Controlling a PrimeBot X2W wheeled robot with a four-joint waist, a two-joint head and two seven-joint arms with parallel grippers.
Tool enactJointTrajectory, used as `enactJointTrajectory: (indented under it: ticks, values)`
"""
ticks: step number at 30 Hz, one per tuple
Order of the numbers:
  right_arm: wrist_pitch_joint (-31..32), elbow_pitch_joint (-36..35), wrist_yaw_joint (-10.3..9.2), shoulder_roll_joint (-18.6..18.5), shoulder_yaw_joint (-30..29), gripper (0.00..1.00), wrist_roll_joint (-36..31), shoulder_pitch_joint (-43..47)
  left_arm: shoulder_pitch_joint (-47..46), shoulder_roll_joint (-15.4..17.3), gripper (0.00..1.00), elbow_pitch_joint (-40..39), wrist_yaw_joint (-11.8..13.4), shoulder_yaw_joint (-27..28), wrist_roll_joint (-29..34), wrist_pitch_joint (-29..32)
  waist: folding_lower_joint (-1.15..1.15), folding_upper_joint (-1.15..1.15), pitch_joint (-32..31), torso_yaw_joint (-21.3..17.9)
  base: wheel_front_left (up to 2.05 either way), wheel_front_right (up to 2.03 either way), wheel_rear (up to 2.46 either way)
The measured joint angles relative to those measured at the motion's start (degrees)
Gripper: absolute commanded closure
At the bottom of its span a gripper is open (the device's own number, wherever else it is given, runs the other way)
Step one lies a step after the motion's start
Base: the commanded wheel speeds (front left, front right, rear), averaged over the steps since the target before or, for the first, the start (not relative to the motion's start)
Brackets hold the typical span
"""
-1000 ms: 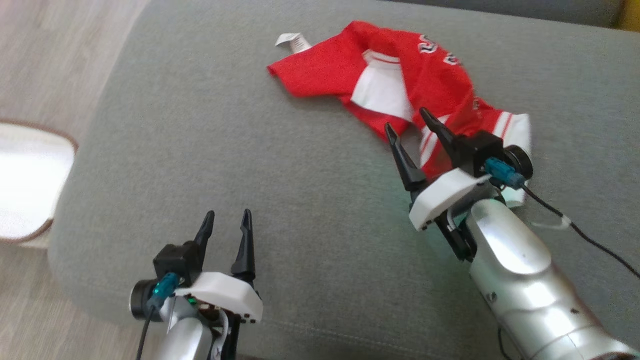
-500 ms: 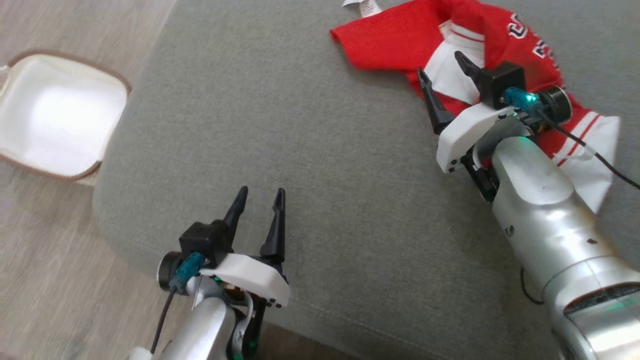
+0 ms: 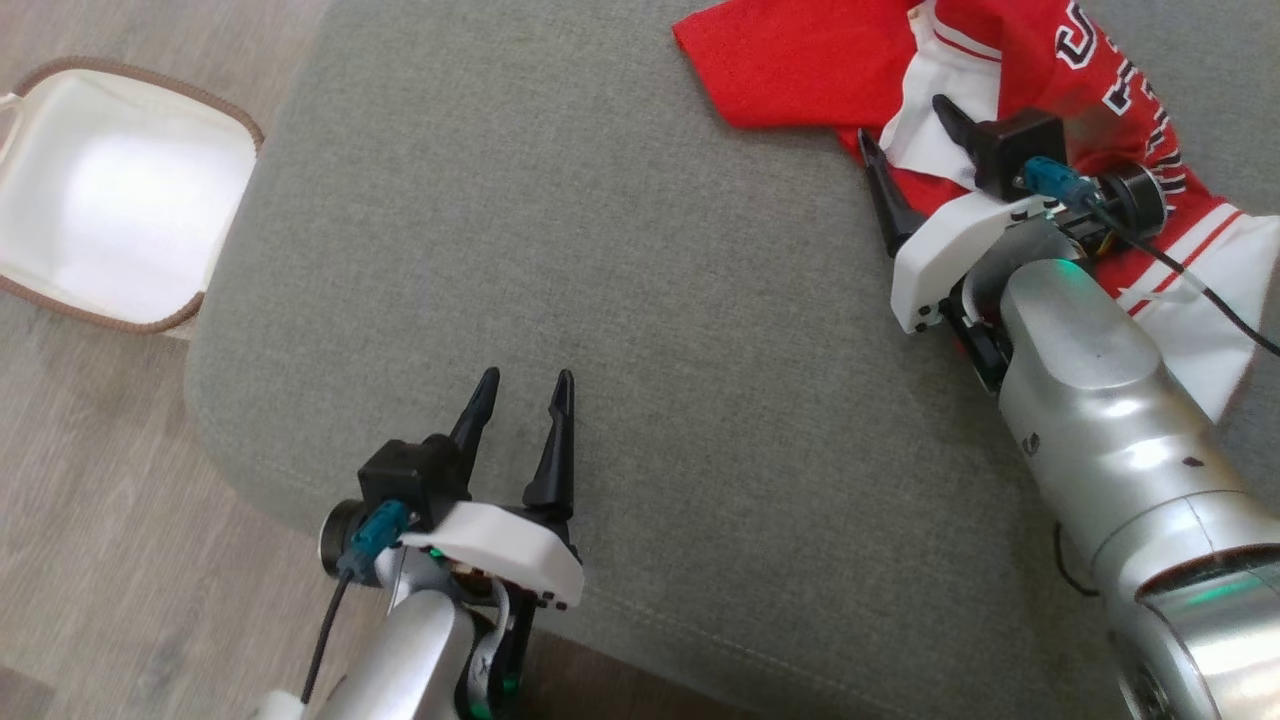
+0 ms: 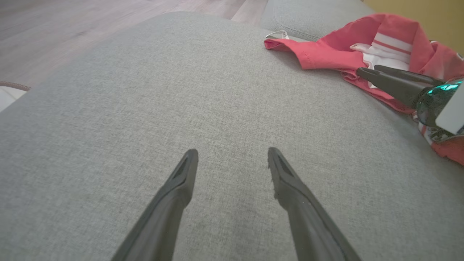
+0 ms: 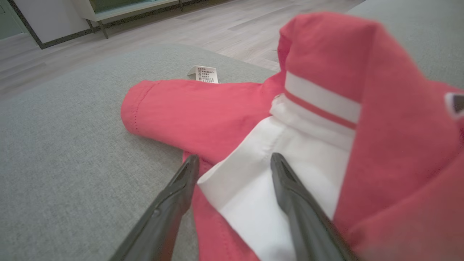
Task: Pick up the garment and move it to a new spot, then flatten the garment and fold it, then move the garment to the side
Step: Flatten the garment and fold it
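- Right now my right claw [image 3: 902,118] is spread wide with nothing clamped between its fingers. It sits at the near edge of the garment [image 3: 790,70], one fingertip by the red cloth and the other over a white panel [image 5: 253,188].
- From the right wrist view I cannot tell whether the fingertips actually touch the fabric.
- My left claw [image 3: 527,373] is released too and empty, above the bare grey sofa cushion [image 3: 600,250], well apart from the garment.
- The garment is red with white stripes and dark lettering. It lies crumpled at the far right of the cushion, with one sleeve stretched out to the left and a small care label [image 5: 206,74] just beyond it.
- A white basket [image 3: 250,130] with a brown rim stands on the wood floor [image 3: 100,520], left of the cushion.
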Motion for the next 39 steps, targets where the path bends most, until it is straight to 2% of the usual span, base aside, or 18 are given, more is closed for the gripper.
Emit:
enactJointTrajectory:
  ticks: [2, 5, 8, 9, 10, 11, 12, 13, 20, 31, 34, 39]
  values:
    - [-0.02, 0.22, 0.0, 0.01, -0.35, 0.0, -0.21, 0.0, -0.19, 0.0, 0.0, 0.0, -0.01, -0.05, -0.1, 0.0, 0.0, 0.0, -0.07, -0.36, 0.0, 0.0, 0.0]
    - [-0.16, 0.45, 0.0, 0.03, -0.51, 0.05, -0.25, 0.04, -0.56, 0.0, 0.0, 0.01, -0.01, -0.27, -0.09, 0.0, 0.0, 0.0, -0.32, -0.93, 0.0, 0.0, 0.0]
    - [-0.16, 0.49, 0.0, 0.03, -0.65, 0.05, -0.31, 0.06, -0.86, 0.0, 0.0, 0.02, -0.03, -0.48, -0.1, 0.0, 0.0, 0.0, -0.38, -1.39, 0.0, 0.0, 0.0]
    - [-0.18, 0.64, 0.0, 0.03, -0.91, 0.08, -0.65, 0.07, -0.88, 0.0, 0.0, 0.08, -0.09, -0.74, -0.23, 0.0, 0.01, 0.0, -0.45, -1.42, 0.0, 0.0, 0.0]
    - [-0.18, 0.73, 0.0, 0.03, -1.2, 0.18, -0.84, 0.15, -0.88, 0.0, 0.0, 0.18, -0.1, -1.04, -0.46, 0.0, 0.01, 0.0, -0.64, -1.4, 0.0, 0.0, 0.0]
    - [-0.18, 0.83, 0.0, 0.02, -1.45, 0.39, -1.14, 0.26, -0.88, 0.0, 0.0, 0.29, -0.2, -1.36, -0.51, 0.0, 0.0, 0.0, -0.91, -1.38, 0.0, 0.0, 0.0]
    - [-0.16, 1.09, 0.0, 0.0, -1.74, 0.76, -1.37, 0.36, -0.87, 0.0, 0.0, 0.4, -0.33, -1.53, -0.54, 0.0, 0.0, 0.0, -1.19, -1.34, 0.0, 0.0, 0.0]
    - [-0.16, 1.27, 0.0, -0.04, -2.14, 1.0, -1.72, 0.49, -0.87, -0.01, 0.0, 0.48, -0.34, -1.62, -0.85, 0.0, -0.01, 0.0, -1.45, -1.29, 0.0, 0.0, 0.0]
    - [-0.16, -1.4, 0.0, -0.16, -3.34, 1.0, -2.67, 3.05, -0.63, 0.0, 0.0, 1.64, -0.33, -1.18, -1.38, 0.0, 0.0, 0.0, -3.35, -0.98, 0.0, 0.0, 0.0]
    - [-0.16, -16.17, 0.0, -0.48, -3.18, 1.0, 2.09, 5.26, 3.66, 0.11, 0.0, 3.32, -1.2, 2.2, 1.21, 0.0, -0.01, 0.0, -12.37, -5.62, 0.0, 0.0, 0.0]
    - [-0.16, -19.93, 0.0, -2.43, -2.34, 1.0, 2.37, 5.48, 4.24, 0.16, 0.0, 3.37, -1.53, 2.53, 1.87, 0.0, -0.01, 0.0, -14.53, -8.08, 0.0, 0.0, 0.0]
    - [-0.18, -26.88, 0.0, -8.03, -1.66, 1.0, 2.99, 5.47, 5.39, 0.32, 0.0, 3.54, -1.6, 4.33, 2.67, 0.0, -0.01, 0.0, -17.57, -12.56, 0.0, 0.0, 0.0]
